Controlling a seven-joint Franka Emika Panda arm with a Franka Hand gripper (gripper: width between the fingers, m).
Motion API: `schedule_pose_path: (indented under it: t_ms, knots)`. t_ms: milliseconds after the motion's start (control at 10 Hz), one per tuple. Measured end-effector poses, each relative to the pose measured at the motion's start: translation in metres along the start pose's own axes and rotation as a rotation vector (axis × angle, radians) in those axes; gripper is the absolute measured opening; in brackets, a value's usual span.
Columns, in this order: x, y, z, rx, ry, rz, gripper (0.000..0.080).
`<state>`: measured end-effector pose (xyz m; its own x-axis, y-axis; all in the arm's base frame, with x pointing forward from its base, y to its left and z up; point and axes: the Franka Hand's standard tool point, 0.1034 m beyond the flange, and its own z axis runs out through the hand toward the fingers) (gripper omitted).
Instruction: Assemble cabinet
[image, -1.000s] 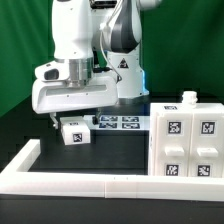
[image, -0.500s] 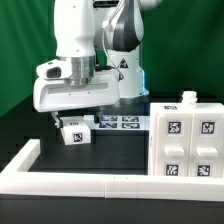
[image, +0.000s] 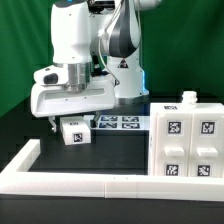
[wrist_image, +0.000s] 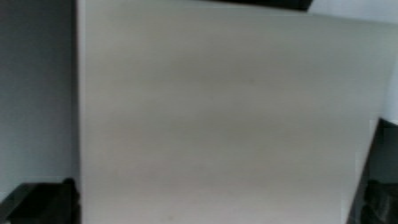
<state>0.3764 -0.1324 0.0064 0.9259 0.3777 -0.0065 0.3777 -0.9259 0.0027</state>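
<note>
On a black tabletop, one white robot arm is standing at the back and reaching down. Toward the exterior view's right, one cabinet, a big white box, is sitting on the table, showing four square black-and-white tags on its near face. One long low white wall is running along the front and turning back at the exterior view's left. One gripper is hanging under the arm, its two fingers wide open and holding nothing, just clear of the table. The wrist view is showing little but a pale block top, close up. One marker board is lying behind, partly hidden. One small tagged block is lying between the open fingers.

Over the last second the gripper has been drifting slightly downward, while the cabinet and block are staying put. I judge the block is not yet gripped; the cabinet is sitting well apart from it.
</note>
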Motion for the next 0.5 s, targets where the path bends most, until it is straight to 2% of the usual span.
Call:
schedule_pose_path:
  t_ms: [200,300,500]
  knots:
    - [0.0009,0.0000,-0.0002,-0.001,0.001,-0.001,0.0769]
    - [0.0011,0.0002,-0.0003,-0.001,0.001,-0.001,0.0588]
    - [0.0011,0.0002,-0.0003,-0.001,0.001,-0.001,0.0557]
